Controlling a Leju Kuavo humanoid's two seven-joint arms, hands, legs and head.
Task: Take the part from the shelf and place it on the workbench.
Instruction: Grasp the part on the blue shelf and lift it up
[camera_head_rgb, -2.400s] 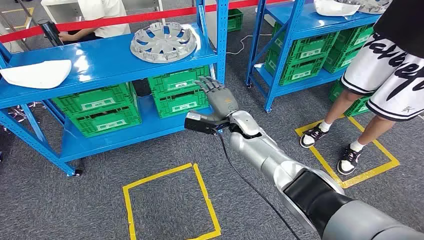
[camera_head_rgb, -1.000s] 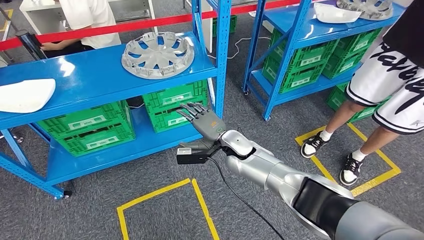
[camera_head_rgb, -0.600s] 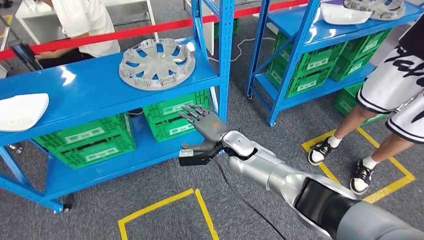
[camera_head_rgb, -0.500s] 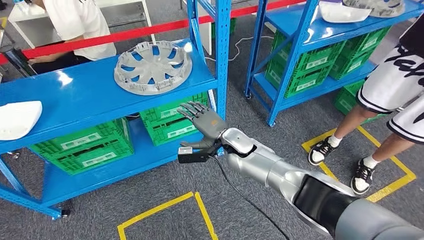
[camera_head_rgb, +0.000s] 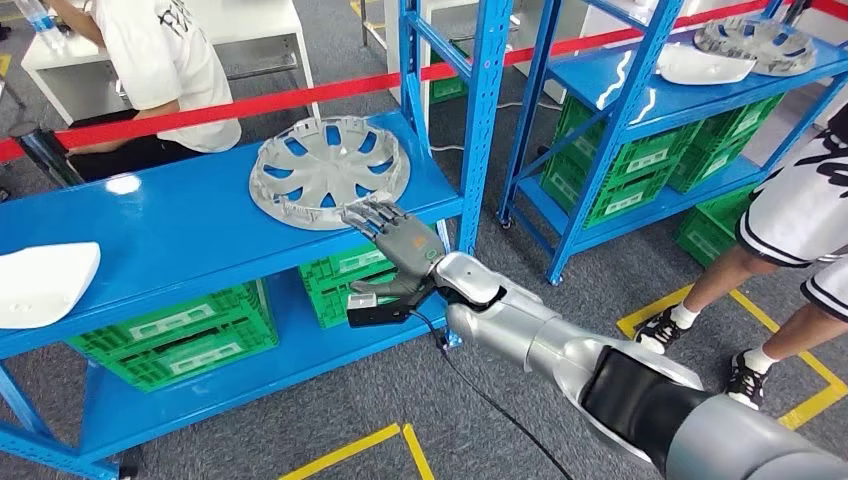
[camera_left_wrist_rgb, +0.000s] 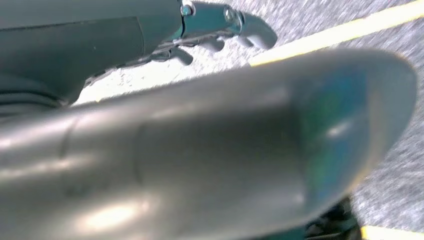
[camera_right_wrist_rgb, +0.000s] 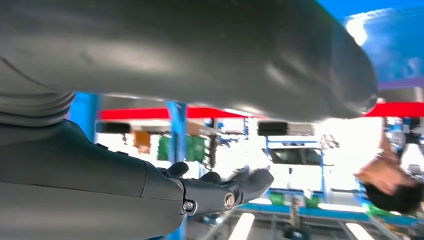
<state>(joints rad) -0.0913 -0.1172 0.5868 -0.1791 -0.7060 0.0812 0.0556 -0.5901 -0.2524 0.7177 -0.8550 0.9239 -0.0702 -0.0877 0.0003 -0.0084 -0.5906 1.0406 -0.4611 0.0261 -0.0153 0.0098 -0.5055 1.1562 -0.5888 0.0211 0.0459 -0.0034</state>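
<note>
The right hand (camera_head_rgb: 398, 245), fingers spread and empty, nears the hubcap (camera_head_rgb: 328, 171) on the shelf (camera_head_rgb: 190, 225); it should slide under the rim, then clamp.

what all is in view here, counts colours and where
wheel cover: 1, silver-grey, near shelf top, right end
white part: 1, near shelf top, left end
near shelf: 1, blue
green crates: several, lower tier
far shelf: 1, blue, holds another wheel cover and green crates
red barrier tape: behind the shelves
yellow floor tape: on grey carpet
people: seated behind; standing right
right hand: open, at the wheel cover's near rim
left hand: over floor
</note>
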